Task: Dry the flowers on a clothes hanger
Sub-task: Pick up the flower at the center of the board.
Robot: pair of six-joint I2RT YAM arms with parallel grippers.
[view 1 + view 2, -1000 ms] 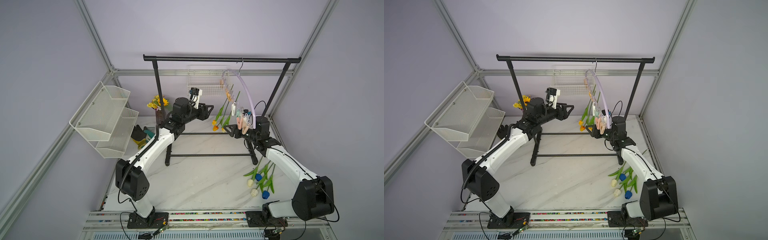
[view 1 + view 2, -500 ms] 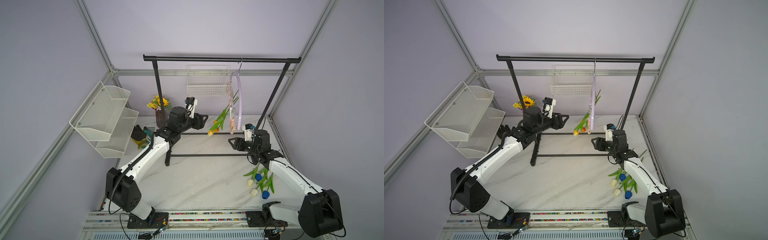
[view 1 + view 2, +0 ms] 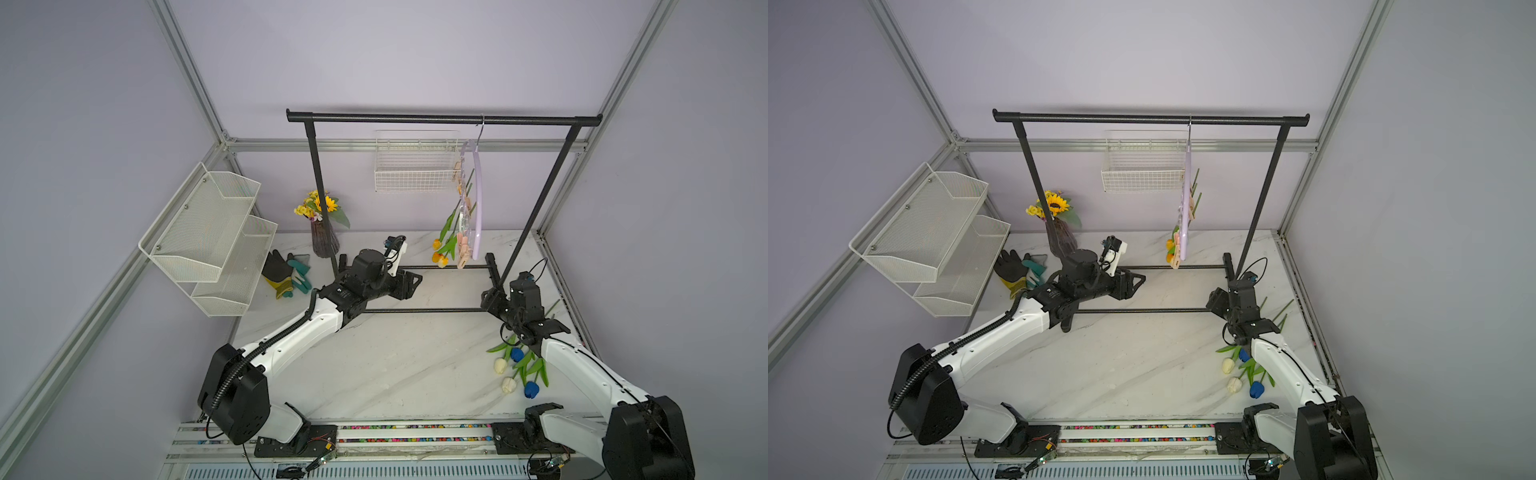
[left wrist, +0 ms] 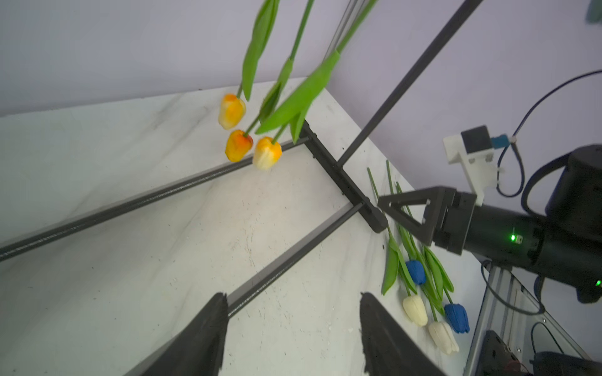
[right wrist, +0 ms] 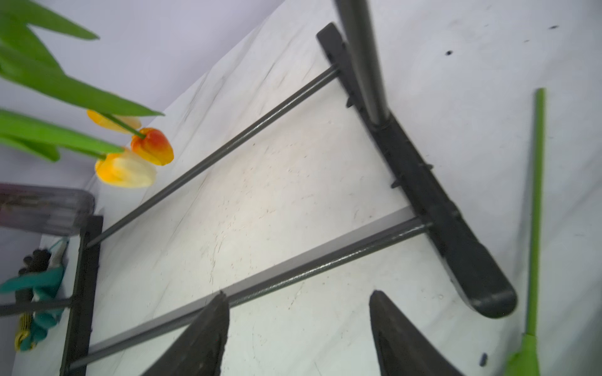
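Note:
The lilac clothes hanger (image 3: 477,208) (image 3: 1185,216) hangs edge-on from the rack bar. Three flowers with yellow-orange heads (image 3: 439,254) (image 3: 1170,248) (image 4: 239,130) (image 5: 140,159) hang head-down from its clips. Several more flowers, blue and white (image 3: 519,370) (image 3: 1241,372) (image 4: 423,293), lie on the table under my right forearm. My left gripper (image 3: 415,282) (image 3: 1138,282) (image 4: 291,294) is open and empty, low and to the left of the hanging heads. My right gripper (image 3: 488,297) (image 3: 1214,301) (image 5: 298,293) is open and empty near the rack's right foot.
The black garment rack (image 3: 440,119) spans the back, its base bars (image 3: 424,310) on the marble table. A wire basket (image 3: 415,170) hangs on the back wall. White mesh shelves (image 3: 208,232), a sunflower vase (image 3: 322,239) and gloves (image 3: 286,270) are at the left.
Both arms have dropped away from the hanger toward the table. The hanger has swung from angled to edge-on. The right jaws have opened wider.

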